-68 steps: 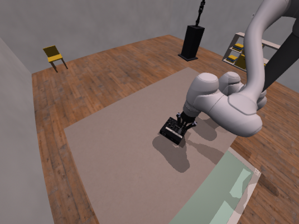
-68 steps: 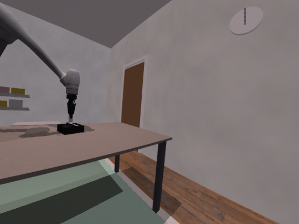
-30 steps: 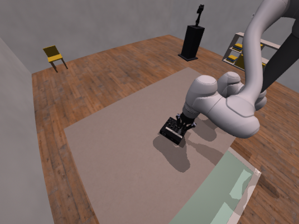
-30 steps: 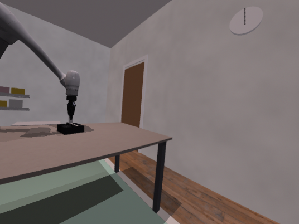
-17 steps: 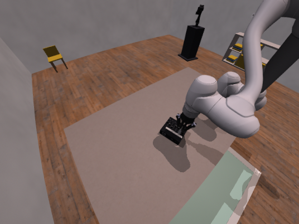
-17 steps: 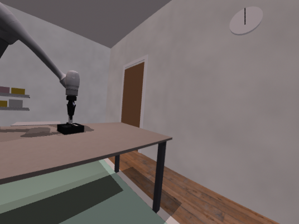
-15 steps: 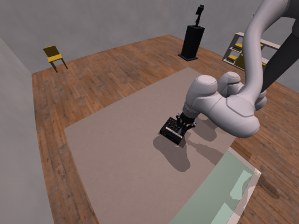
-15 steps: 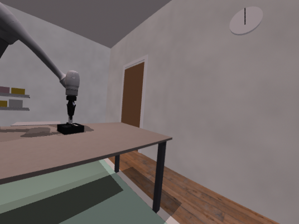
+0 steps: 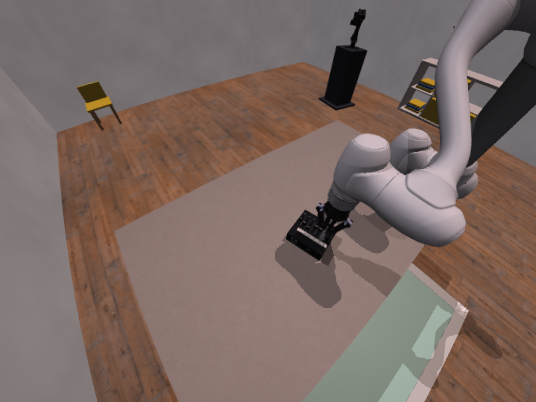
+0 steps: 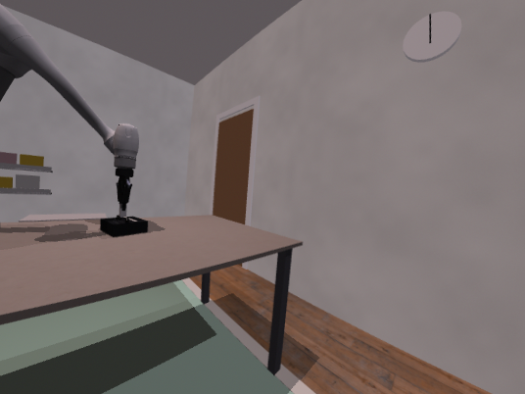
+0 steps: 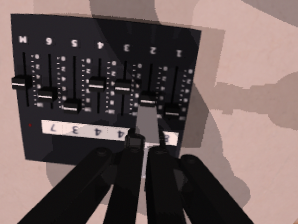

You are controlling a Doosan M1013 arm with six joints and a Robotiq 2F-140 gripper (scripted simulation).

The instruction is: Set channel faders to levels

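A: Starting left of the desk (image 11: 100, 76), what's there?

B: Bare counter (image 11: 7, 96). On the desk, the leftmost fader (image 11: 17, 83) sits under an "M" label at the desk's far edge. Its cap stands about midway along its slot.

A: And moving right along the desk?

B: Six more faders, labelled 6 down to 1. Their caps stand at different heights. A white tape (image 11: 83, 129) runs along the desk's near edge; the writing on it is a row of numbers.

A: Where are the fingers?

B: Over the desk's right part, closed on a flat, pale grey tool. Their tips are at the tape, below the fader (image 11: 148, 100) second from the right. I cannot tell if they touch the desk.

A: And the desk itself?

B: Flat on the counter (image 9: 210, 280), directly under the arm's wrist (image 9: 345, 197).

A: Right of the desk?

B: Shadow on the counter.
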